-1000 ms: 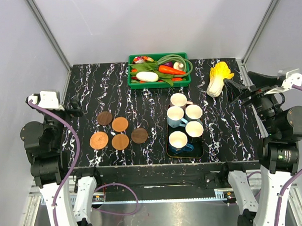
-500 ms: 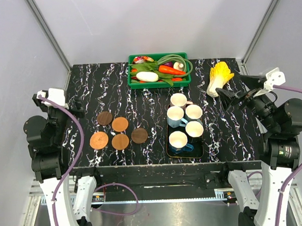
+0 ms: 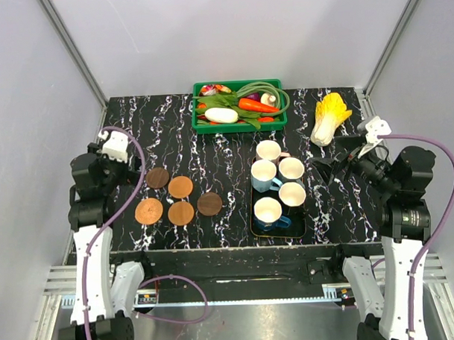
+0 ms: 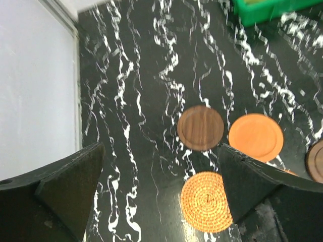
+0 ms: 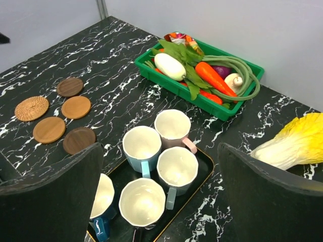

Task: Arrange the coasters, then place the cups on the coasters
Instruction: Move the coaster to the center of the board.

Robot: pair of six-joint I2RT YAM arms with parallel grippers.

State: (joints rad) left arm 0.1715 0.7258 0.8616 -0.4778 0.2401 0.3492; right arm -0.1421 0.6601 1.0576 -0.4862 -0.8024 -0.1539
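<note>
Several round coasters lie in a loose cluster at the table's left: a dark brown coaster (image 3: 158,177) (image 4: 200,127), an orange-brown coaster (image 3: 180,187) (image 4: 256,137) and a woven orange coaster (image 3: 148,211) (image 4: 207,201) among them. Several cups (image 3: 264,173) (image 5: 142,142) with cream insides stand together on a black tray (image 3: 253,227). My left gripper (image 3: 127,169) (image 4: 160,151) hangs open above the table, just left of the coasters. My right gripper (image 3: 327,163) (image 5: 160,151) is open and empty, above the table right of the cups.
A green tray of vegetables (image 3: 240,106) (image 5: 202,70) stands at the back centre. A yellow cabbage (image 3: 329,118) (image 5: 292,141) lies at the back right, near my right arm. The side wall (image 4: 35,91) runs close to the left arm.
Both arms have swung inward from the table's sides, the left toward the coasters and the right toward the cups. Both grippers stayed open. Nothing on the table moved.
</note>
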